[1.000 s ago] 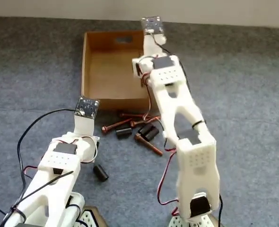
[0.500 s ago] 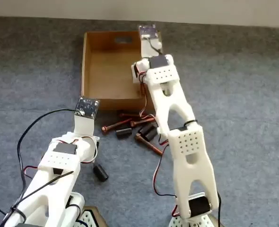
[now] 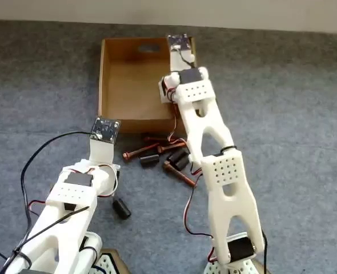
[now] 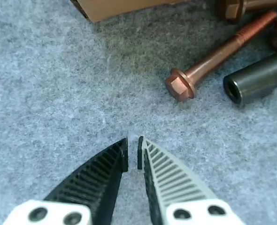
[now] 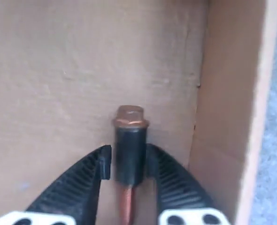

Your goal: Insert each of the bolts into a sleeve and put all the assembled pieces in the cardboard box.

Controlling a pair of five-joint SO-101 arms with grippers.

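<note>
We see one assembled piece [image 5: 130, 147], a bolt seated in a black sleeve with its copper head poking out of the far end. The right gripper [image 5: 129, 160] is opening around the sleeve to release it. The piece sits inside the cardboard box [image 5: 232, 117], close to a side wall. It seems to be just above the floor, though we cannot be sure it is clear of it. Loose bolts [image 3: 139, 153] and loose sleeves [image 3: 150, 160] lie on the grey carpet [image 3: 305, 114] just in front of the box. A lone sleeve [image 3: 121, 208] rests apart beside the left arm [image 3: 77, 194]. The left gripper [image 4: 133, 152] hovers over the carpet near the nearest bolt [image 4: 213, 61], its fingers almost together and holding nothing.
</note>
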